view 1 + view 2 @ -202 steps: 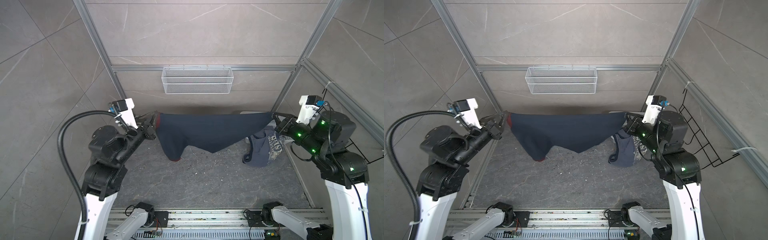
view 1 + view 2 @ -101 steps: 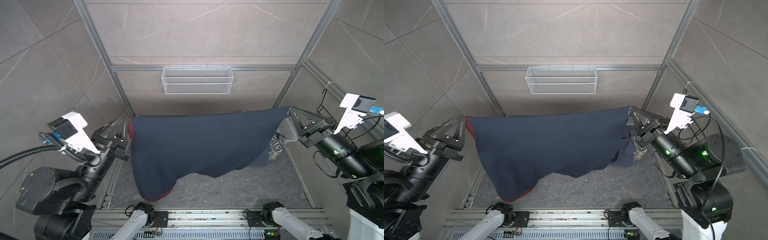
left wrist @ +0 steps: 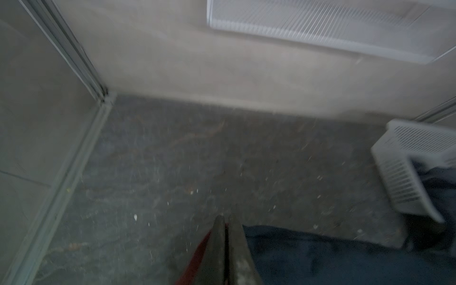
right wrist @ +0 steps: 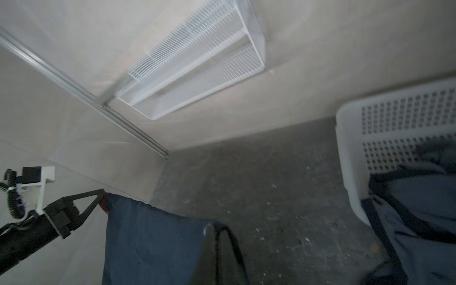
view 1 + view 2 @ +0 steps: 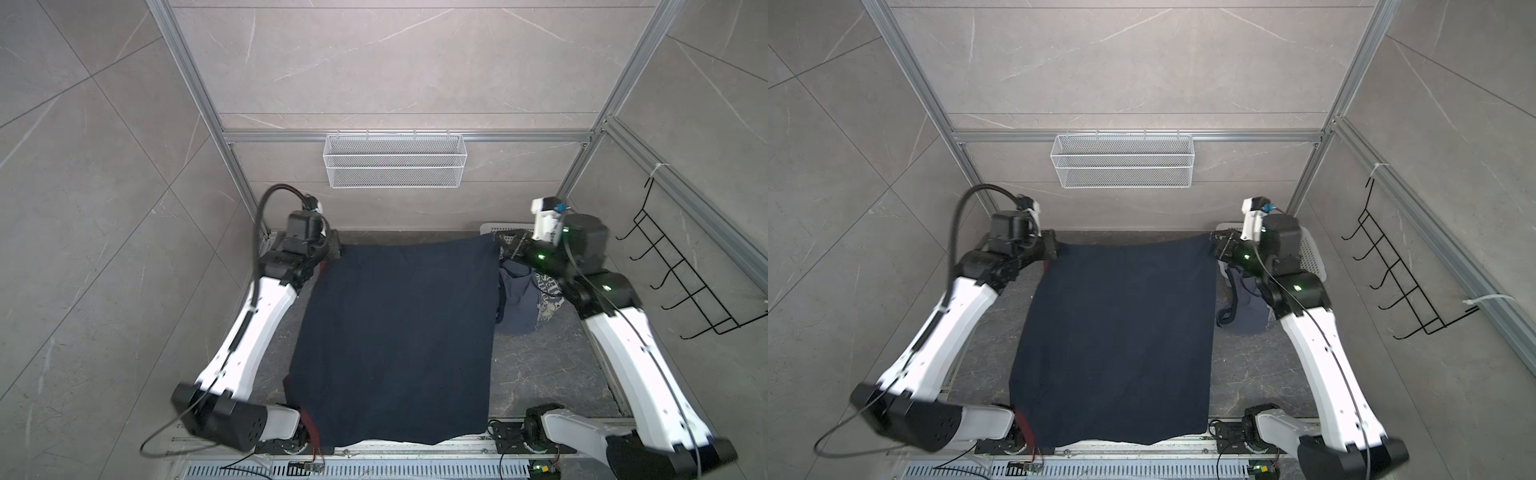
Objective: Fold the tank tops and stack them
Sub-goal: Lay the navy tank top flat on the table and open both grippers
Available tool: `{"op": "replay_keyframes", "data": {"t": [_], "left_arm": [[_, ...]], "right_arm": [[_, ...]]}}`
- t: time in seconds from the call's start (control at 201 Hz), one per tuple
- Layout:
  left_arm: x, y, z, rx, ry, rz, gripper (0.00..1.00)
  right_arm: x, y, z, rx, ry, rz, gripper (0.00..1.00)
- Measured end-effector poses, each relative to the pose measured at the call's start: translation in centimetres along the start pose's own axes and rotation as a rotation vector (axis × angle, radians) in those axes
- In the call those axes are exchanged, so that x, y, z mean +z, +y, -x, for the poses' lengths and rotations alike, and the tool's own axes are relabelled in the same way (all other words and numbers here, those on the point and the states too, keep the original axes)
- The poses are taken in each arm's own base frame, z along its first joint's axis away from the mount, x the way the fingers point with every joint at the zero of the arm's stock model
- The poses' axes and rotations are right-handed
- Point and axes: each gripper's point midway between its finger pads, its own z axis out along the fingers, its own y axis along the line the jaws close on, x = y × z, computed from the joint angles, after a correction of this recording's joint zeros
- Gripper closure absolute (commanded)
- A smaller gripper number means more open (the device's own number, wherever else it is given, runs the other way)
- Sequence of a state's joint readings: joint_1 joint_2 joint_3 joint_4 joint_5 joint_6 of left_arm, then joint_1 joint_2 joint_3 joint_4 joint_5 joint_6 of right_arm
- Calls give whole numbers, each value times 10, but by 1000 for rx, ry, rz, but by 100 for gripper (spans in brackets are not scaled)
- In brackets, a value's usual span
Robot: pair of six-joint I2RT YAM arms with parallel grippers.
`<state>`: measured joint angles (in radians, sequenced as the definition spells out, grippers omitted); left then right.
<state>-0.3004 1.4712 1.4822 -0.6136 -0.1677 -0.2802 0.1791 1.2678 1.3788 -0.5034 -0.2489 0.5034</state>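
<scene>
both left gripper and right gripper clamp upper corners of the navy tank top, likely spreading it flat for folding.

Slate-blue tank top mostly hidden under rt arm.

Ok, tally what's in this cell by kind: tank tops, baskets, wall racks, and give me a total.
Tank tops: 2 (navy tank top, slate-blue tank top)
Baskets: 2 (wire wall basket, perforated plastic basket)
Wall racks: 1 (black wire rack)
Total: 5
</scene>
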Motion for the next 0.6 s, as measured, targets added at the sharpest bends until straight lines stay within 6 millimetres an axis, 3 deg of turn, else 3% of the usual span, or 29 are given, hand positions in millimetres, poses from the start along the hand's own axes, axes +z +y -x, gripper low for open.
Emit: {"op": "replay_keyframes", "data": {"t": [0.065,0.164,0.294,0.413,0.602], "left_arm": [[40,-1,-32,4,125,12,100],[81,-6,-61,0,246,5,100],[116,-19,-64,-15,304,-26,100],[131,-25,-63,-30,319,-49,100],[133,-23,-62,-65,329,-66,100]], "right_arm": [[44,-34,-29,37,105,-84,100],[100,-75,-64,80,227,-184,100],[148,-104,-78,105,293,-267,100],[166,-110,-70,104,280,-291,100],[166,-103,-45,88,220,-290,100]]}}
